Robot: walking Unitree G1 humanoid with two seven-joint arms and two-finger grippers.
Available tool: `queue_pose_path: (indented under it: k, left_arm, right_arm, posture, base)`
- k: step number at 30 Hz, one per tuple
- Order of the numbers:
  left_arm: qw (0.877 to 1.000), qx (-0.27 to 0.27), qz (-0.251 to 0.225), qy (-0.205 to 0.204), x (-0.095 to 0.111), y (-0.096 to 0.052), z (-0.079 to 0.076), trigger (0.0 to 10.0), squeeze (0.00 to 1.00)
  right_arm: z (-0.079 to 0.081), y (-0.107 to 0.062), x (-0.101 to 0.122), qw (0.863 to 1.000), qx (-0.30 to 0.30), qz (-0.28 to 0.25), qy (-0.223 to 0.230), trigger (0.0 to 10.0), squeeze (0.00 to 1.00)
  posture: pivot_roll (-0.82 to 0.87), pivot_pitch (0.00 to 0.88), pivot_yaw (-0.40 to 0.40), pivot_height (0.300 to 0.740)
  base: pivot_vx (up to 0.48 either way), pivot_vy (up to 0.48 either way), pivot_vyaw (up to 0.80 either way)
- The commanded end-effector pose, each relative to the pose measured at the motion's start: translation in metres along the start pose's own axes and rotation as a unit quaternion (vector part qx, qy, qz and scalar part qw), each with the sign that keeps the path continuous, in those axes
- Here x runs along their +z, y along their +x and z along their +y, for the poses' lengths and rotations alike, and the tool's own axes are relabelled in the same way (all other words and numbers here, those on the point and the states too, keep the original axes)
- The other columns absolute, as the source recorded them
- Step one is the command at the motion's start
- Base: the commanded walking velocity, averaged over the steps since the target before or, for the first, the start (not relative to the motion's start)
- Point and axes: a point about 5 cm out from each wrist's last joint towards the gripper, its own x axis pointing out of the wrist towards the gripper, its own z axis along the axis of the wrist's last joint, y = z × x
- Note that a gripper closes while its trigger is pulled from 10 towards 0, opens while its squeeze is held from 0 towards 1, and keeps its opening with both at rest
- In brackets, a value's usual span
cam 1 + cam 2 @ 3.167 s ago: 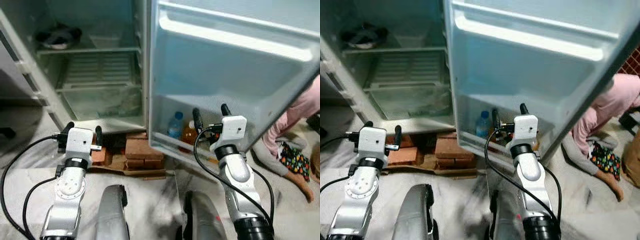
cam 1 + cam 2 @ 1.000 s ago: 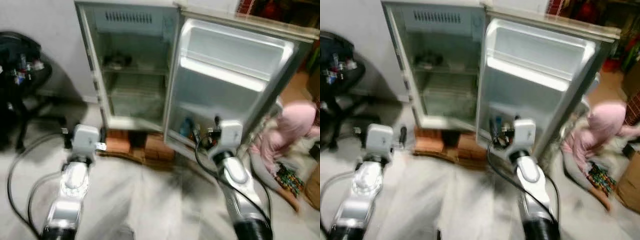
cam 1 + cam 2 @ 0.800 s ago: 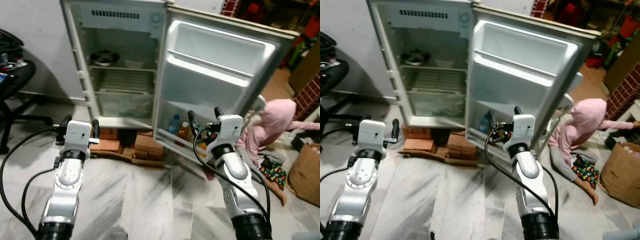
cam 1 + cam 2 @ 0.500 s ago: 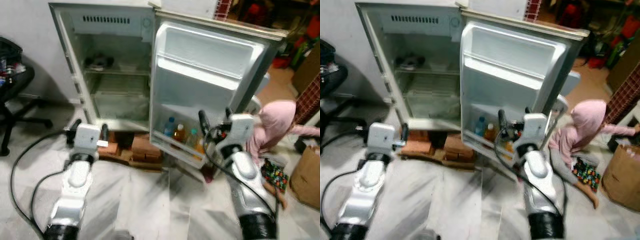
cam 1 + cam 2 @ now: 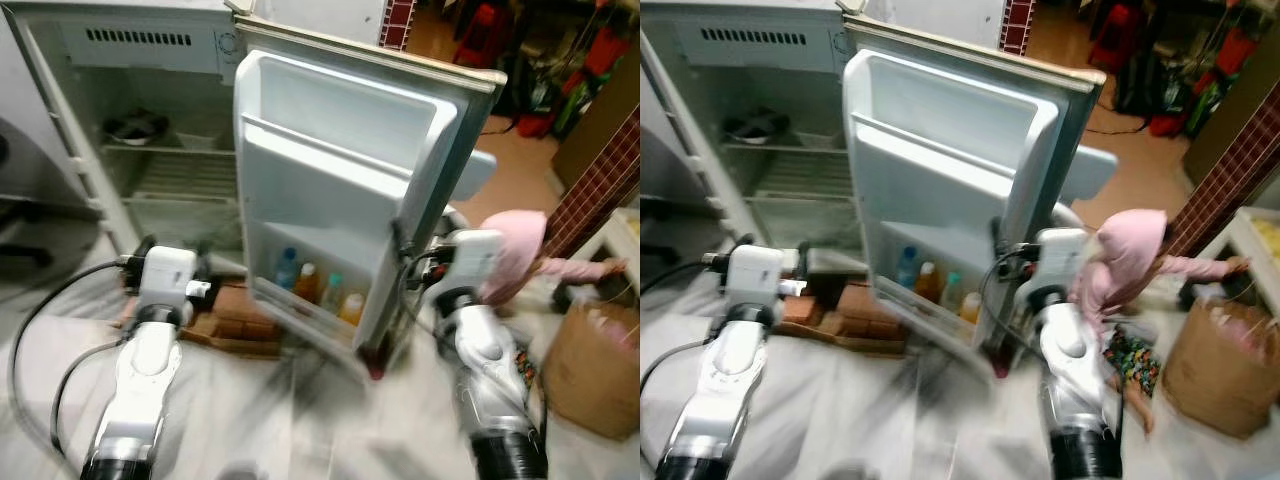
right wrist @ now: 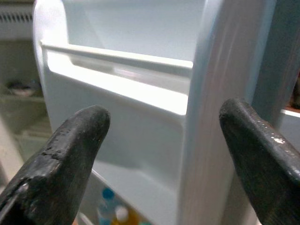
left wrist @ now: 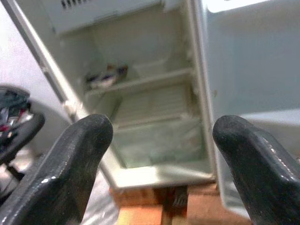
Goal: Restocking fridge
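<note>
The fridge (image 5: 150,60) stands open, its door (image 5: 330,170) swung out toward me. Several bottles (image 5: 305,283) stand in the door's lowest shelf. A dark bowl (image 5: 130,127) rests on an upper shelf inside. My left gripper (image 5: 170,252) is held low in front of the fridge body, open and empty; its fingers (image 7: 75,159) frame the shelves in the left wrist view. At the door's outer edge, my right gripper (image 5: 425,238) is open and empty, and that edge (image 6: 211,117) runs between its fingers (image 6: 70,150) in the right wrist view.
A person in a pink hoodie (image 5: 1120,250) crouches on the floor right behind the door. A brown paper bag (image 5: 1218,362) stands at the right. Bricks (image 5: 235,305) prop the fridge up. A cable (image 5: 40,330) loops beside my left arm.
The view has backed away and swung right, so the fridge sits further left in the picture. My right gripper now lines up with the door's outer edge instead of the bottle shelf.
</note>
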Motion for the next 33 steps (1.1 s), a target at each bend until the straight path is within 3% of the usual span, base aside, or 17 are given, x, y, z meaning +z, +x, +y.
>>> queue_pose_path:
  k: [1,4,12,21,24,33]
  left_arm:
    - [1.000,-0.005,-0.012,-0.006,0.008,0.003,-0.005,10.0,0.00]
    - [1.000,-0.003,-0.009,-0.023,0.006,-0.001,-0.008,10.0,0.00]
    - [1.000,-0.019,-0.002,-0.018,0.003,-0.012,-0.013,10.0,0.00]
    - [1.000,-0.017,0.007,-0.024,0.001,-0.016,-0.012,10.0,0.00]
    - [0.999,-0.016,0.015,-0.026,-0.002,-0.019,-0.014,10.0,0.00]
    - [0.999,-0.013,0.011,-0.030,0.002,-0.017,-0.014,10.0,0.00]
  right_arm:
    - [-0.013,-0.004,0.000,1.000,-0.017,0.003,-0.010,10.0,0.00]
    - [-0.016,-0.002,0.001,1.000,-0.021,0.000,-0.011,10.0,0.00]
    - [-0.017,-0.002,0.001,1.000,-0.022,-0.001,-0.014,10.0,0.00]
    - [-0.011,-0.001,-0.003,1.000,-0.003,0.002,-0.017,10.0,0.00]
    - [-0.008,-0.002,-0.004,1.000,0.003,0.001,-0.018,10.0,0.00]
    - [-0.010,0.002,0.002,1.000,0.004,-0.008,-0.022,10.0,0.00]
  posture:
    - [0.10,0.008,-0.051,0.740]
    - [0.10,0.012,-0.051,0.740]
    - [0.11,0.023,-0.053,0.740]
    - [0.12,0.037,-0.052,0.740]
    - [0.12,0.041,-0.053,0.740]
    - [0.11,0.051,-0.056,0.740]
  base:
    - [0.375,-0.247,0.00]
    - [0.000,0.000,0.00]
    - [0.000,0.000,0.00]
    - [0.000,-0.448,0.00]
    - [0.000,-0.464,0.43]
    - [0.000,0.000,0.78]
